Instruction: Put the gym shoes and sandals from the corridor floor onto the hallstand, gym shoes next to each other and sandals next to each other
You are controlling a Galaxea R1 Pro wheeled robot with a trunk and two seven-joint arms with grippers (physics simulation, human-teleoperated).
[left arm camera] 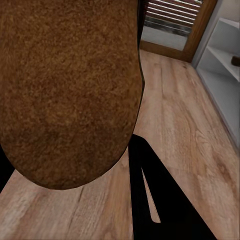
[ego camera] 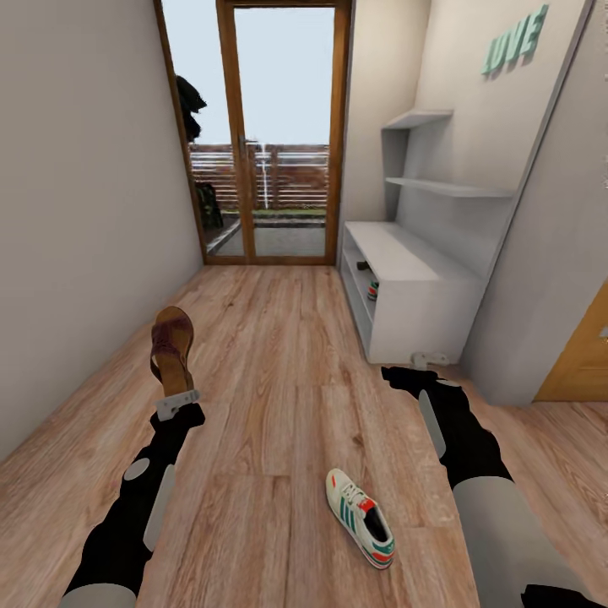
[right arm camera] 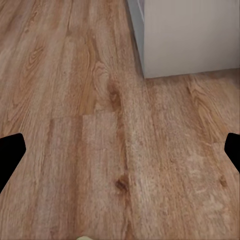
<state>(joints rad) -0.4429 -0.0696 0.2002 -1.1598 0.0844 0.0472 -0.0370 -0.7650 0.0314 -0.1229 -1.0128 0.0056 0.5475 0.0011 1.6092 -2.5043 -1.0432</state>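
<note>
My left gripper (ego camera: 176,395) is shut on the heel of a brown sandal (ego camera: 171,344), holding it toe-up above the corridor floor (ego camera: 279,380). The sandal (left arm camera: 70,90) looms close in the left wrist view, beside one black finger (left arm camera: 155,200). One white gym shoe (ego camera: 361,517) with green stripes lies on the floor between my arms. The grey hallstand (ego camera: 405,279) stands at the right; another gym shoe (ego camera: 371,290) and a dark item (ego camera: 363,265) sit in its compartments. My right gripper (ego camera: 426,361) hangs open and holds nothing by the hallstand's near corner (right arm camera: 190,35), fingertips (right arm camera: 10,155) wide apart.
A glass door with a wooden frame (ego camera: 283,135) closes the far end of the corridor. A plain wall (ego camera: 76,211) runs along the left. An orange wooden door (ego camera: 587,355) shows at the right, past the hallstand. Floating shelves (ego camera: 447,186) hang above the bench.
</note>
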